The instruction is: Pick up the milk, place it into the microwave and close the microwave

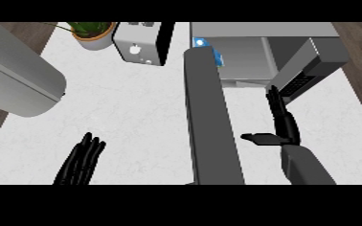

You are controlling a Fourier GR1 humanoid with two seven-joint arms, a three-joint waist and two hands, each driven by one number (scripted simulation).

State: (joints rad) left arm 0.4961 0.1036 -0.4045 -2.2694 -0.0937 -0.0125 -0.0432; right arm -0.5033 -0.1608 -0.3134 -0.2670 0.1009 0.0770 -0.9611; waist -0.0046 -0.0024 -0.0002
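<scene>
The milk (210,53), a small blue-and-white carton with squared edges, sat at the left edge of the microwave's (262,29) cavity, apparently just inside the mouth, though the door hid its lower part. The microwave was a boxy grey shell with a smooth, dull top and a paler recess. Its door (212,124) stood wide open, a long flat grey slab seen nearly edge-on, its long axis running from the hinge beside the carton straight back toward the robot.

The right robot hand (285,124) was just to the right of that slab, on the cavity side, with black fingers straight and together pointing away from the robot and the thumb stuck out toward the door; it held nothing. The milk lay ahead and left of it, beyond the door's far end. The left robot hand (81,162) rested with fingers close together at the lower left, well apart from the door.

The right was the nearer, but closing probably fell to the left. The desk (134,105) was white and faintly marbled.
</scene>
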